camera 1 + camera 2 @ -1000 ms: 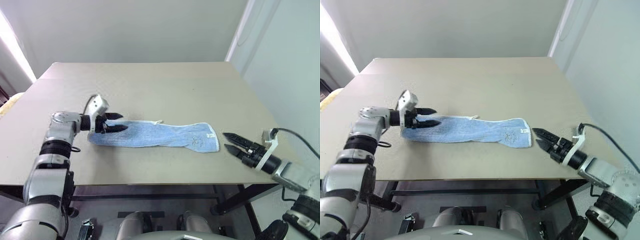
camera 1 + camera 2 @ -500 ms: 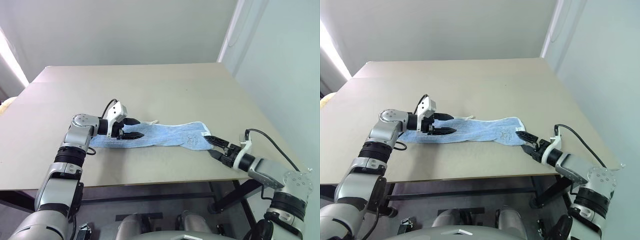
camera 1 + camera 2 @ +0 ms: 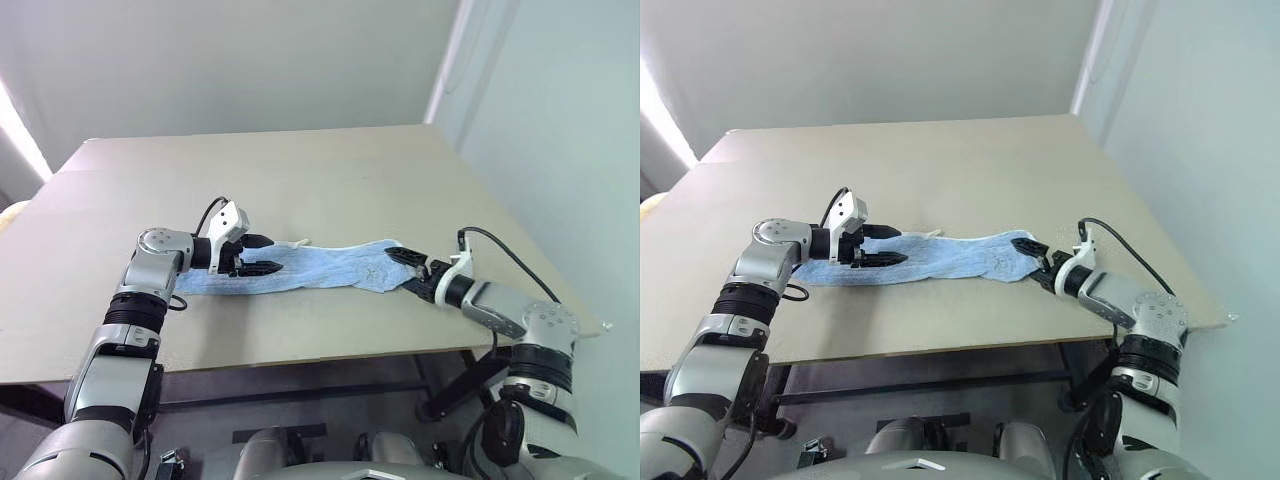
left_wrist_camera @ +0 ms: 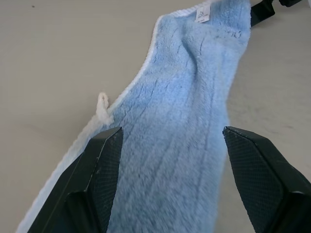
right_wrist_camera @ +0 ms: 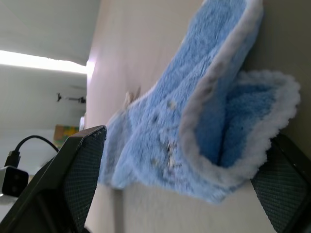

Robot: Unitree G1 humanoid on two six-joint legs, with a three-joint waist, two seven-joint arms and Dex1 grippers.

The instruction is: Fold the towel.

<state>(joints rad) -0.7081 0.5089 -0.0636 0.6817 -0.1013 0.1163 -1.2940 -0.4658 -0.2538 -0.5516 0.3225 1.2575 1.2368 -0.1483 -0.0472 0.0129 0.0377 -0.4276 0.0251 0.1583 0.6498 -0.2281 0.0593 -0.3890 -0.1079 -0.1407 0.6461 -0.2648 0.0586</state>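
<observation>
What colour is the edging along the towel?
White, running along the light blue towel; the left wrist view shows it best.

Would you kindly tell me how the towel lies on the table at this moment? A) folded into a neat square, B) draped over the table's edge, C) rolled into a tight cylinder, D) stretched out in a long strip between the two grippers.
D: the towel lies as a long strip on the table, the left gripper at one end and the right gripper at the other.
</observation>
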